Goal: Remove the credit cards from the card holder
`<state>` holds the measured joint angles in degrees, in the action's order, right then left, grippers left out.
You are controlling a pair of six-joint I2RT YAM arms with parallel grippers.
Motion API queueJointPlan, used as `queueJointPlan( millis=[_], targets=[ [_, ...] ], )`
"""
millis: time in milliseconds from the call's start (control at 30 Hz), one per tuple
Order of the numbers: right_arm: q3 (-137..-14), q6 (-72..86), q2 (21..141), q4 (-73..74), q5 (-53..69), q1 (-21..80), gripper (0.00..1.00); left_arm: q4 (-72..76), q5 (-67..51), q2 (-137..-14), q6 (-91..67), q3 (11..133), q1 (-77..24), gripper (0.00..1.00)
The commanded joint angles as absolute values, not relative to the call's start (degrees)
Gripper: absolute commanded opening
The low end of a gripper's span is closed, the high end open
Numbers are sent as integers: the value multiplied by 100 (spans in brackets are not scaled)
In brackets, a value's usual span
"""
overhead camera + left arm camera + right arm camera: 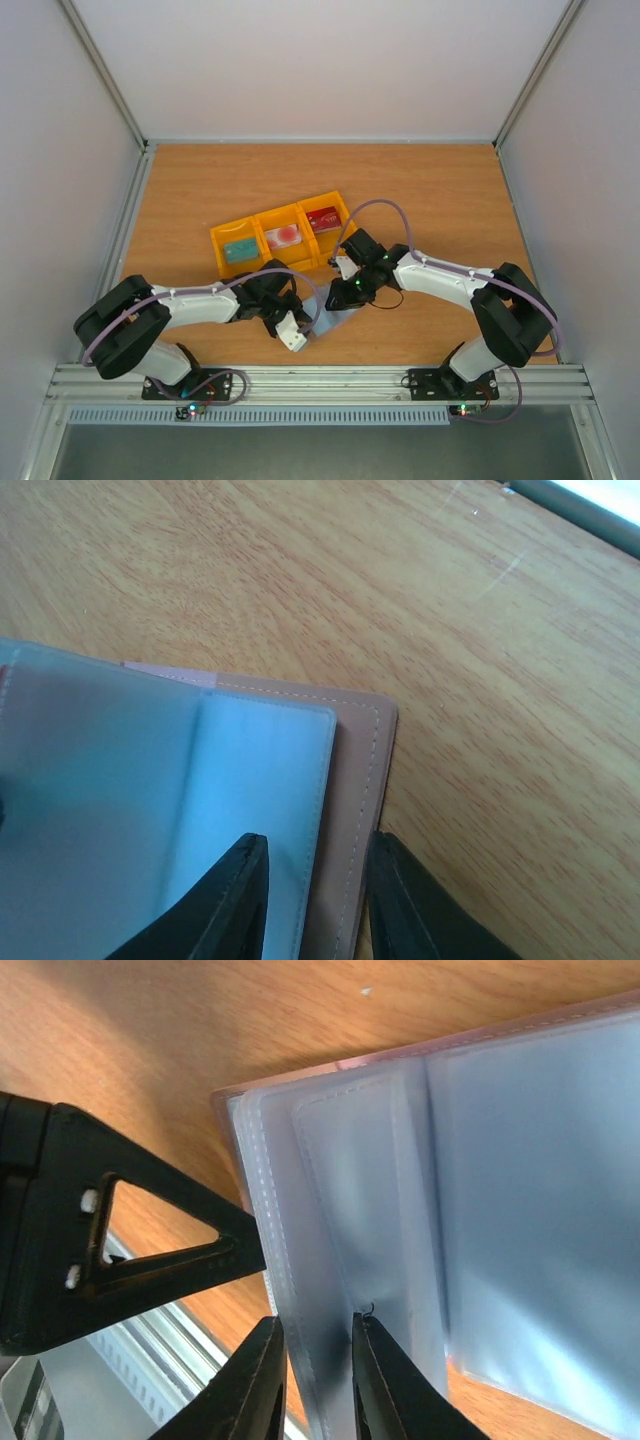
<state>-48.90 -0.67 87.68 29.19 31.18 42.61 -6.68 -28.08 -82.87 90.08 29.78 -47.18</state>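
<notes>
The card holder (pixel 338 322) lies open near the table's front edge, pale blue-grey inside up, with a taupe rim (pixel 355 780). Its pockets look empty. My left gripper (pixel 315 885) stands with its jaws a little apart, tips down on the holder's edge; it also shows in the top view (pixel 305 332). My right gripper (pixel 318 1360) is closing on a raised fold of the pale pocket panel (pixel 340 1210); it also shows in the top view (pixel 340 293). The teal card (pixel 240 250), the whitish-pink card (pixel 285 236) and the dark red card (pixel 323 218) each lie in a tray compartment.
The yellow three-compartment tray (pixel 258 222) sits slantwise mid-table, just behind both grippers. A metal rail (pixel 320 380) runs along the front edge, close to the holder. In the right wrist view one black finger of the left gripper (pixel 150 1250) stands right beside the holder's corner.
</notes>
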Motion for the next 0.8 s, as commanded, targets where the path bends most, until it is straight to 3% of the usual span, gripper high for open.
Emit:
queueJointPlan(
  millis=[0, 233, 467, 633, 767],
  targets=[
    [-4927, -145, 8800, 3175, 2770, 4288, 20, -751, -2514, -8436, 9137, 2766, -4738, 30],
    [-4974, -222, 8723, 3271, 2500, 4281, 18, -747, -2512, -8390, 9136, 2726, -4737, 30],
    [-4957, -151, 8673, 3085, 2814, 4275, 3, -627, -2523, -8339, 9188, 2682, -4743, 30],
    [-4831, -132, 8612, 3090, 2784, 4242, 1, -560, -2613, -8070, 8736, 2895, -4738, 54],
    [-4753, -67, 8341, 3048, 2771, 4166, 1, -1094, -2821, -7734, 7478, 3378, -4732, 63]
  ],
)
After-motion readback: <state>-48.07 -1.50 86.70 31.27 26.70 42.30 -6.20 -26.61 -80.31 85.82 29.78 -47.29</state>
